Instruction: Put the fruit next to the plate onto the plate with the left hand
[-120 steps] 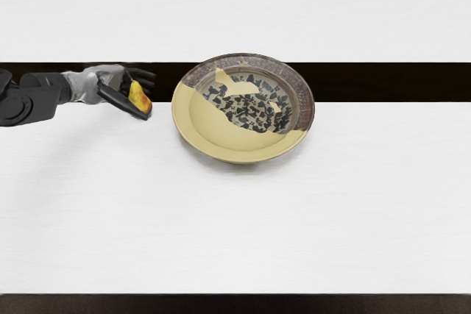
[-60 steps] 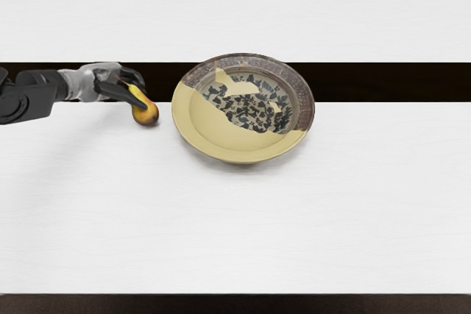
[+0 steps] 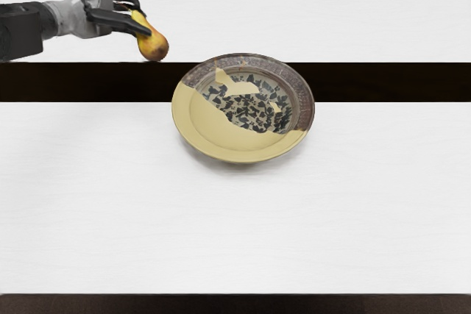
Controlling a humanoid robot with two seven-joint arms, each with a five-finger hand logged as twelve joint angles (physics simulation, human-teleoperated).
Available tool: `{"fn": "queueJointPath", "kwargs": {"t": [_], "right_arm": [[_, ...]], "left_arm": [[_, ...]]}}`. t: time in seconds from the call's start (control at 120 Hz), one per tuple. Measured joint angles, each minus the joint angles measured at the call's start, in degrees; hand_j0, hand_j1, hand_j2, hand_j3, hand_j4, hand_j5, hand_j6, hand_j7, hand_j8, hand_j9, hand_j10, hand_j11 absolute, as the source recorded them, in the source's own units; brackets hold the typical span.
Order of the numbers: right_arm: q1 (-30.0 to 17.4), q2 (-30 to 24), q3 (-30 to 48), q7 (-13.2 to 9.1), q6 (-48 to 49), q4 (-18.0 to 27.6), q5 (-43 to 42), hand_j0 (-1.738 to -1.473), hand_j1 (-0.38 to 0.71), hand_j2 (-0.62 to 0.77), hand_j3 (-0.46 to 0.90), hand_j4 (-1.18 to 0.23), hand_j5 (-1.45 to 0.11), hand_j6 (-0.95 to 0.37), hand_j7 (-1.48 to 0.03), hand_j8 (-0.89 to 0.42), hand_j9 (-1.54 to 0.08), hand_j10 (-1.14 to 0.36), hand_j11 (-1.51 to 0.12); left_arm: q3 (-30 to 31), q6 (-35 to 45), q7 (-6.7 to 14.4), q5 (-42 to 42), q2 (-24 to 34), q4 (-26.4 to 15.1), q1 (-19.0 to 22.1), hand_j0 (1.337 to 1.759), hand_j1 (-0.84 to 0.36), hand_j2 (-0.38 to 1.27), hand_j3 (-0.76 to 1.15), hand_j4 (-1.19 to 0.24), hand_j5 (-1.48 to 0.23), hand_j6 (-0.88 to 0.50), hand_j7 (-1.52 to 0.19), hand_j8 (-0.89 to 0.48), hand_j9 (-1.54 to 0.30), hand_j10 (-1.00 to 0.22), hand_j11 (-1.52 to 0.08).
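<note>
A yellow-orange pear [image 3: 151,42] hangs in the air at the upper left, neck up, held by my left hand [image 3: 118,14]. The black fingers [image 3: 121,23] are curled around the pear's upper part; its round bottom shows below them. The left arm comes in from the left edge near the top. The plate [image 3: 193,119], a shallow yellow dish with a brown rim and a black speckled pattern, sits on the table to the right of and below the pear. Nothing lies on it. The right hand is out of view.
The white table [image 3: 235,211] spreads wide in front of the plate. A dark gap [image 3: 383,82] runs across behind the plate, with a second white surface [image 3: 294,20] beyond it.
My left hand has closed on the pear and lifted it off the table, rising and moving slightly right. The plate has stayed put.
</note>
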Motion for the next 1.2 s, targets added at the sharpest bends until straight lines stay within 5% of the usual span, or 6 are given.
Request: {"fn": "queueJointPath", "kwargs": {"t": [0.208, 0.5, 0.767, 0.875, 1.05, 1.2], "right_arm": [[0.0, 0.0, 0.0, 0.0, 0.0, 0.0, 0.0, -1.658, -0.34, 0.00, 0.00, -0.01, -0.01, -0.01, -0.01, -0.01, -0.01, -0.01, -0.01], [0.0, 0.0, 0.0, 0.0, 0.0, 0.0, 0.0, -1.658, -0.34, 0.00, 0.00, -0.01, -0.01, -0.01, -0.01, -0.01, -0.01, -0.01, -0.01], [0.0, 0.0, 0.0, 0.0, 0.0, 0.0, 0.0, -1.658, -0.34, 0.00, 0.00, -0.01, -0.01, -0.01, -0.01, -0.01, -0.01, -0.01, -0.01], [0.0, 0.0, -0.1, 0.0, 0.0, 0.0, 0.0, -1.658, -0.34, 0.00, 0.00, -0.01, -0.01, -0.01, -0.01, -0.01, -0.01, -0.01, -0.01], [0.0, 0.0, -0.1, 0.0, 0.0, 0.0, 0.0, -1.658, -0.34, 0.00, 0.00, -0.01, -0.01, -0.01, -0.01, -0.01, -0.01, -0.01, -0.01], [0.0, 0.0, 0.0, 0.0, 0.0, 0.0, 0.0, -1.658, -0.34, 0.00, 0.00, -0.01, -0.01, -0.01, -0.01, -0.01, -0.01, -0.01, -0.01]], "left_arm": [[-1.9, 0.0, 2.7, -1.9, -5.9, 0.0, -2.5, 1.654, -0.41, 0.62, 0.00, -0.86, -1.17, -0.64, -1.15, -0.58, -1.15, -0.83, -1.15], [-1.6, 0.0, 3.0, -1.6, -11.8, 0.1, 2.3, 1.654, -0.45, 0.73, 0.00, -0.87, -1.16, -0.64, -1.14, -0.58, -1.15, -0.86, -1.15], [-0.2, 0.0, 3.1, -1.2, -14.8, 0.1, 2.4, 1.654, -0.43, 0.65, 0.00, -0.86, -1.15, -0.64, -1.15, -0.59, -1.15, -0.87, -1.15], [-0.2, 0.1, 3.1, -1.5, -15.0, 0.1, 2.7, 1.656, -0.20, 0.36, 0.00, -0.59, -0.77, -0.44, -0.77, -0.43, -0.77, -0.64, -0.77], [-0.3, 0.1, 3.0, -2.1, -14.6, 0.1, 2.8, 1.657, 0.11, 0.16, 0.00, -0.26, -0.34, -0.20, -0.34, -0.19, -0.34, -0.28, -0.34], [-0.7, 0.1, 3.0, -2.9, 0.8, 0.1, 3.9, 1.658, 0.23, 0.08, 0.00, -0.13, -0.17, -0.10, -0.17, -0.09, -0.17, -0.14, -0.17]]}}
